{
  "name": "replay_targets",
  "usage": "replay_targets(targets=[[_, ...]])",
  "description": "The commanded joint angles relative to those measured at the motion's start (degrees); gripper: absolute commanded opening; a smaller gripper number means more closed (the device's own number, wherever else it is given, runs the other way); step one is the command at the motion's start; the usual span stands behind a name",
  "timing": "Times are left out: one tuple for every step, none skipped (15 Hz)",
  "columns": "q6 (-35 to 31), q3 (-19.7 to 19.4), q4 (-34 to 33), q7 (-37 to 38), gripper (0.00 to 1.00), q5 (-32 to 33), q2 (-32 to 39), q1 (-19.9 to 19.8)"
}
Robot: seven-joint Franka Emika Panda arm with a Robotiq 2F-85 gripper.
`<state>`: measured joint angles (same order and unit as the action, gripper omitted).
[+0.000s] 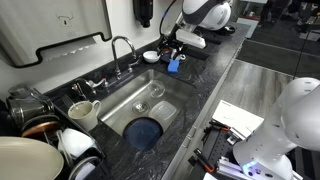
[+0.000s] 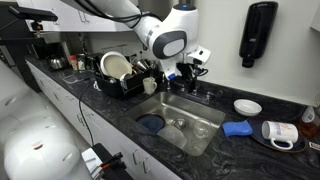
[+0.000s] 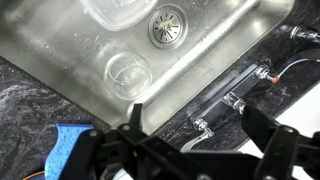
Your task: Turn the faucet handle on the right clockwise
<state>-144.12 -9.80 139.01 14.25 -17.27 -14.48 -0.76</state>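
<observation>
As it hovers near the sink, hand tilted downward, fingers apart.

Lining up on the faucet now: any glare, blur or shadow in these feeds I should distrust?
Wrist view: the gripper is a dark, soft silhouette; the chrome faucet is mostly glints against the speckled counter. In both exterior views the picture is small and soft; the steel sink carries a bright sheen.

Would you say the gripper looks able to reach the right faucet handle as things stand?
Probably yes. The gripper hangs open near the sponge, close to the handle, and nothing appears to stand between them. The spout rises on the handle's far side, out of the way.
</observation>
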Motion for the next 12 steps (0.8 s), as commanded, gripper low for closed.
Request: replay_targets(targets=[[2.6, 1.33, -3.57, 5.8, 1.0, -2.32, 3.61, -2.65], [2.52, 1.36, -5.04, 8.59, 1.0, -1.96, 5.42, -3.45], [1.43, 1.58, -5.87, 11.64, 1.0, -1.28, 6.87, -4.2], [1.05, 1.54, -7.4, 14.43, 1.0, -0.92, 8.85, -4.91], [0.7, 1.54, -8.68, 17.28, 1.0, -0.73, 10.5, -5.48], [-0.1, 1.61, -10.04, 20.34, 1.0, -0.49, 12.36, -5.93], [-0.64, 1.59, -11.51, 23.59, 1.0, -0.4, 14.05, -6.2], [-1.06, 1.45, -13.07, 26.79, 1.0, -0.72, 15.76, -6.17], [-1.4, 1.32, -14.86, 29.66, 1.0, -1.73, 17.59, -5.92], [-1.98, 1.31, -16.54, 32.87, 1.0, -1.82, 19.18, -5.61], [-2.0, 1.25, -18.5, 36.13, 1.0, -1.89, 20.87, -5.29], [-2.18, 1.19, -20.31, 39.46, 1.0, -1.51, 22.49, -5.04]])
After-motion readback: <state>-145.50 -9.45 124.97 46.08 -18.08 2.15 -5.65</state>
